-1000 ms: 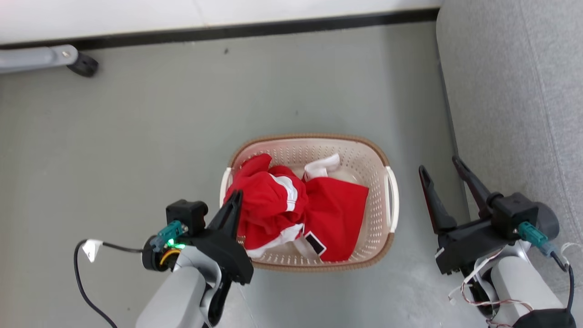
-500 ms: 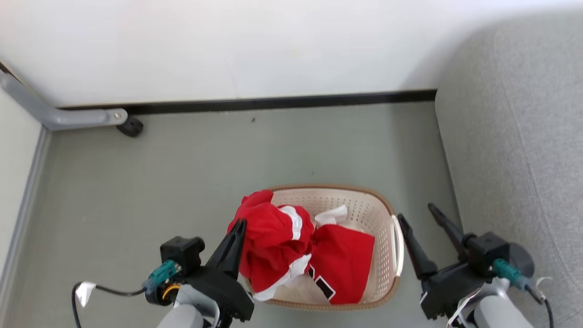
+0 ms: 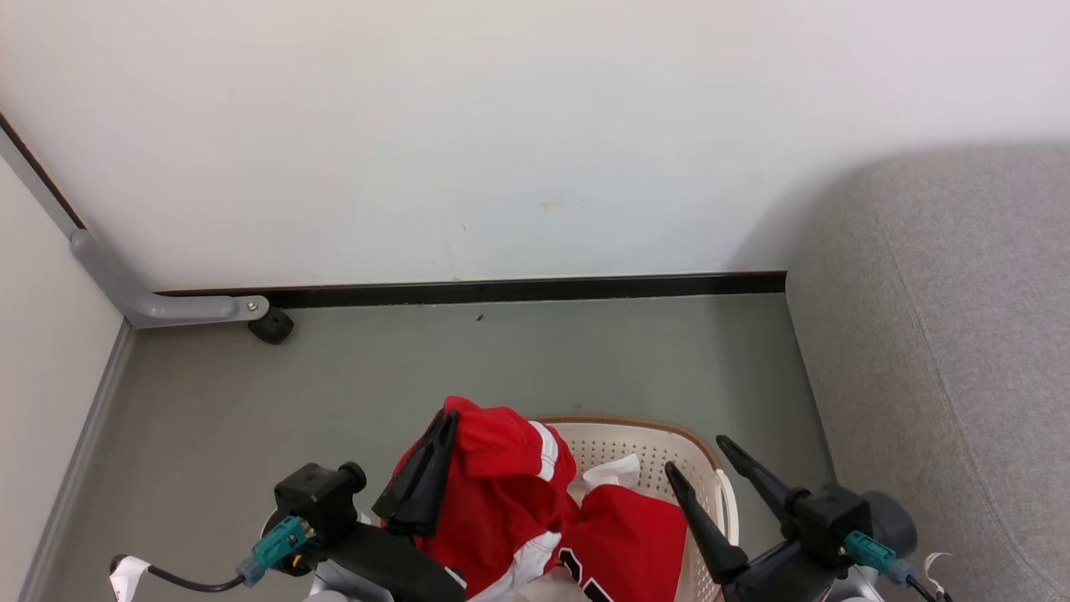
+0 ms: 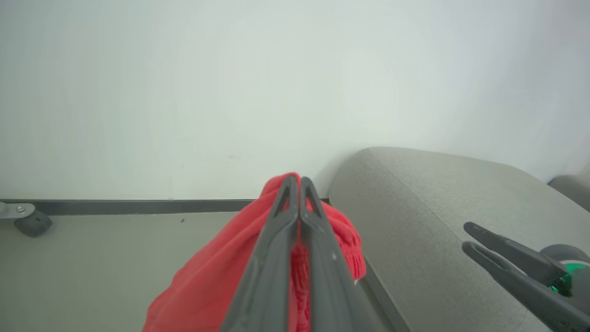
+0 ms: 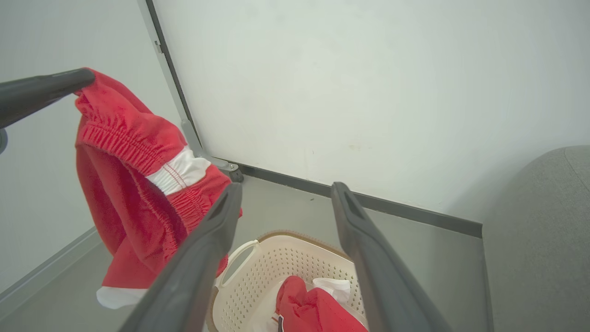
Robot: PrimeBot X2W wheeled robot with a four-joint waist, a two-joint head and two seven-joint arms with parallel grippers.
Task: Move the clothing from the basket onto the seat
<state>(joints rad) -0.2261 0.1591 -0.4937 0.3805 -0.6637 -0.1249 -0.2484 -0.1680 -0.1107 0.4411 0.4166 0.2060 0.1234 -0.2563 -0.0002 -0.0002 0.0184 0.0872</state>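
The left gripper (image 3: 445,420) is up over the left end of the basket (image 3: 637,422). Its two long fingers are squeezed flat together, pinching a red garment (image 3: 493,502) by the gathered elastic edge. In the left wrist view they're pretty much one closed wedge with red cloth bunched on both sides. The right gripper (image 3: 695,456) sits over the basket's right end near the white handle (image 3: 724,502). Its fingers are spread in a V around nothing and point toward the wall (image 3: 535,125).

The pinched garment dangles off the fingertips: bright red, ribbed waistband, a white band across it and a white hem at the bottom. It covers the basket's left end in the head view, and it's hard to say whether the hem touches anything. A second red garment (image 3: 631,535) lies crumpled inside the basket with a bit of black, white-edged numeral showing. A scrap of white fabric (image 3: 614,472) pokes up just behind it.

The basket is cream with rows of holes and a brown rim. It stands on the grey floor (image 3: 334,376) just beside the seat (image 3: 945,351), which is grey upholstery with a rounded corner.

Count: two grippers, two red garments (one held, one in the basket), one basket, one seat.
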